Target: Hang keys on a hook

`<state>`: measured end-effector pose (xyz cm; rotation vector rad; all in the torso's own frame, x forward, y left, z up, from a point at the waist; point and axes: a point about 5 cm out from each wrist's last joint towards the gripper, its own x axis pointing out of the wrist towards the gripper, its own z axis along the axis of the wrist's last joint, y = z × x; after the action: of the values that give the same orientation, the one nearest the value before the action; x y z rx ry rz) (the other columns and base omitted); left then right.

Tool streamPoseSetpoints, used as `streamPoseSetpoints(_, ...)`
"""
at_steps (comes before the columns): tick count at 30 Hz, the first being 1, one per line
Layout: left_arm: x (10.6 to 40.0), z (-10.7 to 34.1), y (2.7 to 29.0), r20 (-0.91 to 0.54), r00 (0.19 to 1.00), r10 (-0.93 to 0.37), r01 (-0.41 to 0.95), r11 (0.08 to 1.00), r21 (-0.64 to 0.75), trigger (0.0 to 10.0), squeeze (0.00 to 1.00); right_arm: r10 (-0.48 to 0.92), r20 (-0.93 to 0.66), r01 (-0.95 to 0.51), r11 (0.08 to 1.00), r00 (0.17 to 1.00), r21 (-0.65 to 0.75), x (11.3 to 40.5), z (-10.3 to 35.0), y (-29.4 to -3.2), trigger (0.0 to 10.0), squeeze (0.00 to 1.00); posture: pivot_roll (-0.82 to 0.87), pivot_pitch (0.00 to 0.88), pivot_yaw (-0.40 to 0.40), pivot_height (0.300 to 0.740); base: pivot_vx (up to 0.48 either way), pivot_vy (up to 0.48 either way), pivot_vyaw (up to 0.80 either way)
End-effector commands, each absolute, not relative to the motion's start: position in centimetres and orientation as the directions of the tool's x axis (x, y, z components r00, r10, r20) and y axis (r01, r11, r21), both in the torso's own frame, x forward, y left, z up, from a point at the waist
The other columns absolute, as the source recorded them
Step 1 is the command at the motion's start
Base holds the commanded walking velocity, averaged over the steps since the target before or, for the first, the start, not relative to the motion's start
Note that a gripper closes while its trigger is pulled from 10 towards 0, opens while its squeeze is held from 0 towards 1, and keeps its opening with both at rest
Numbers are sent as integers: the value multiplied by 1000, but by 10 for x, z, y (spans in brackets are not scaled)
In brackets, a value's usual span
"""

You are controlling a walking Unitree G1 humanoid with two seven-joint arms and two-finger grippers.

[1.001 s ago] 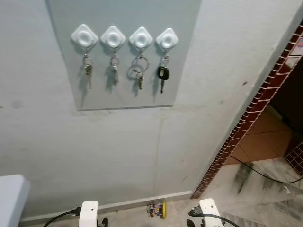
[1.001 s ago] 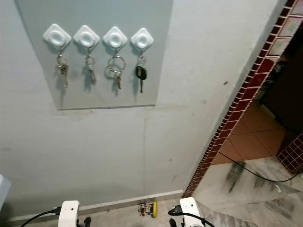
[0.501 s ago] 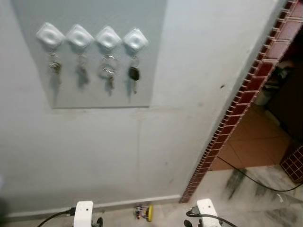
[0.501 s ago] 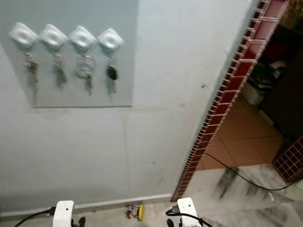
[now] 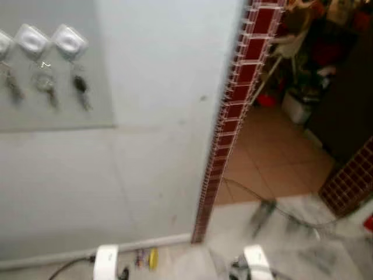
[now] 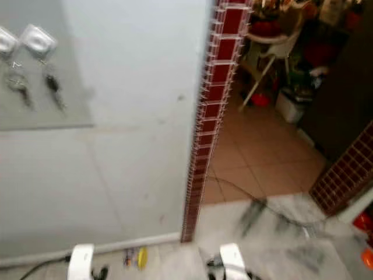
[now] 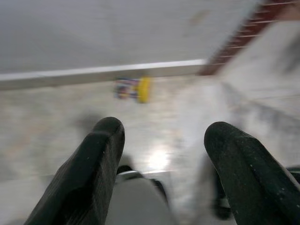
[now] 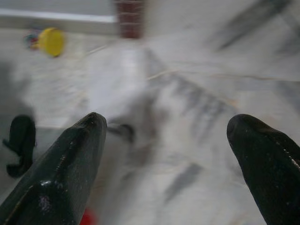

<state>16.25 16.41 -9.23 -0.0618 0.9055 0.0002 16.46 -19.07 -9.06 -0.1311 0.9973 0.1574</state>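
White diamond-shaped hooks [image 5: 69, 41] sit on a grey wall panel [image 5: 52, 111] at the upper left, blurred. From each visible hook hangs a key or bunch; the rightmost one carries a black-headed key [image 5: 81, 86], and beside it hangs a key ring [image 5: 45, 83]. Both arms hang low, their white wrists [image 5: 106, 261] at the bottom of the eye views. My left gripper [image 7: 161, 136] points at the floor, open and holding nothing. My right gripper [image 8: 166, 126] is also open and holding nothing above the marble floor.
A wall edge of red tiles [image 5: 233, 105] borders a doorway to a room with an orange floor [image 5: 274, 157], a white chair [image 6: 268, 52] and clutter. A black cable [image 5: 280, 210] crosses the marble floor. A small yellow object [image 5: 151, 256] lies by the skirting board.
The whole picture has swung to the left, so the camera has turned. The hook panel now sits at the left edge and the doorway room has come into view.
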Motion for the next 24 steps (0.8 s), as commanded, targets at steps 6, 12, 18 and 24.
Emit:
streamPoseSetpoints(6,160,-92,182,-789,615,14,-33,999,-8,10000,0,97,-835,-200,980,541,-16,168,-90,-180,10000,0,-54,0,-46,724,0,0,0)
streamPoseSetpoints(12,160,-92,182,-790,614,11,-28,1000,-8,10000,0,94,-837,-197,980,539,-17,168,-90,-180,10000,0,-56,0,-44,724,0,0,0)
streamPoseSetpoints(18,160,-92,182,-790,613,8,-22,1000,-6,10000,0,86,-841,-192,981,534,-21,167,-91,-181,10000,0,-56,0,-45,724,0,0,0)
streamPoseSetpoints(24,161,-92,180,-790,613,-11,17,1000,-1,10000,0,78,-848,-194,981,524,-30,165,-92,-181,10000,0,-56,0,-41,724,0,0,0)
